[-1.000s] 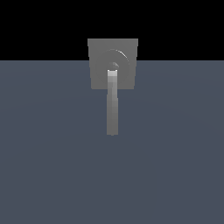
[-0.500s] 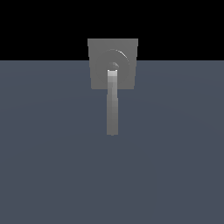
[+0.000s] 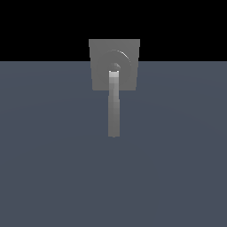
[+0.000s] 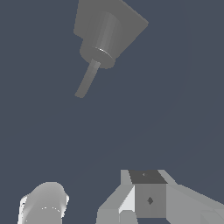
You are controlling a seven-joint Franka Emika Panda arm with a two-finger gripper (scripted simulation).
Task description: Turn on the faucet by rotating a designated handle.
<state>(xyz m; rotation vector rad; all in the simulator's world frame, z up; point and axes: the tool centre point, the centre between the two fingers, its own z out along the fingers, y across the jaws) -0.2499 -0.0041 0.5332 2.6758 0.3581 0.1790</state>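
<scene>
The faucet (image 3: 99,66), a matte grey square plate, stands at the far edge of a plain slate-blue tabletop (image 3: 177,168); black background behind it. The handle (image 3: 114,106) juts straight from the raised round hub (image 3: 116,62) toward the camera, centred in the exterior view. In the wrist view, the gripper (image 4: 151,199) is well apart from the faucet (image 4: 127,26) and handle (image 4: 86,81); only part shows, so its opening cannot be determined. Nothing seen held.

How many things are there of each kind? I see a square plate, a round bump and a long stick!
Matte grey square plate: 1
Raised round grey hub: 1
Long thin light-grey bar handle: 1
Total: 3
</scene>
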